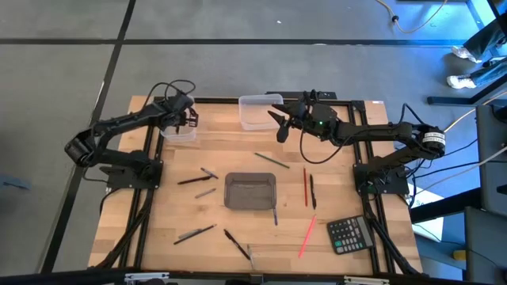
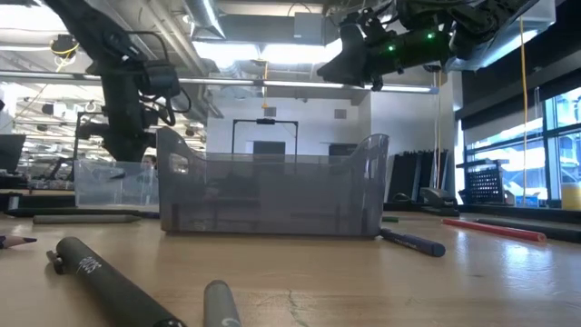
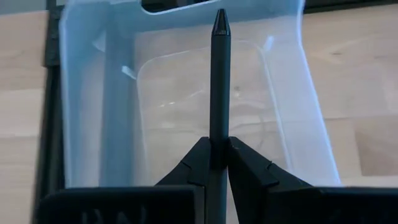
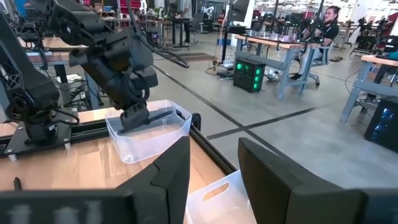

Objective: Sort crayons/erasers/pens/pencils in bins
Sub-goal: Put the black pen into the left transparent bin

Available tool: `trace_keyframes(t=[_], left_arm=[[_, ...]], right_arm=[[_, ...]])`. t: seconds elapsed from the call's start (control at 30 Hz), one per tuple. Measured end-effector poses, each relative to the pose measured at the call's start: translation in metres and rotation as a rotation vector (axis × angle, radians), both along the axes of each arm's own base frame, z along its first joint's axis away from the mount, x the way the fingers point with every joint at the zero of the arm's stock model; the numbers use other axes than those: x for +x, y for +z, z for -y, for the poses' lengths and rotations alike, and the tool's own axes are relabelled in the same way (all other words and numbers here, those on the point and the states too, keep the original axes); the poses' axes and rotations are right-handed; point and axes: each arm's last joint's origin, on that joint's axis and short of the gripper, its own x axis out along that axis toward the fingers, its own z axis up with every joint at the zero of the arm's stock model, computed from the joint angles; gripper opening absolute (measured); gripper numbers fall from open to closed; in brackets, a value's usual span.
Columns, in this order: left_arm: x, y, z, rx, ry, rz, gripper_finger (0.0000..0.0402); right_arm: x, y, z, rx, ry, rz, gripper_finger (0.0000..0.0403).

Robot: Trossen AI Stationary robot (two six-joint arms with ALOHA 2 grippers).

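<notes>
Three bins sit on the wooden table [image 1: 158, 214]: a clear bin [image 1: 179, 128] at the far left, a second clear bin [image 1: 259, 111] at the far middle, and a smoky grey bin [image 1: 251, 191] in the centre. Over the far-left clear bin [image 3: 186, 106] hangs the left gripper [image 3: 217, 163], its fingers pinched tight on a dark pencil [image 3: 219, 81] that sticks out with its point above the tub's inside. The right gripper [image 4: 214, 165] hovers in the air just beside the second clear bin, fingers spread apart with nothing between them. Loose on the tabletop around the grey bin lie dark pens and pencils [image 1: 196, 180], a red pencil [image 1: 305, 186], a pink crayon [image 1: 307, 235] and a bluish pen [image 2: 410, 241], with a black calculator [image 1: 349, 234] near the right front corner
</notes>
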Motion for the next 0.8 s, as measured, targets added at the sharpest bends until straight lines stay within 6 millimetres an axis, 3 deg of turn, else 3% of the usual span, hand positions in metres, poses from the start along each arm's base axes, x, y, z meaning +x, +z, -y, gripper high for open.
trace_keyframes(t=[0.43, 0.8], left_arm=[[-0.006, -0.031, 0.007, -0.075, 0.037, 0.006, 0.0039], [-0.005, -0.033, 0.004, -0.039, 0.015, -0.012, 0.0039]], right_arm=[[0.0, 0.002, 0.0, 0.017, 0.01, 0.032, 0.0141], [0.001, 0.005, -0.001, 0.007, 0.034, 0.062, 0.0141]])
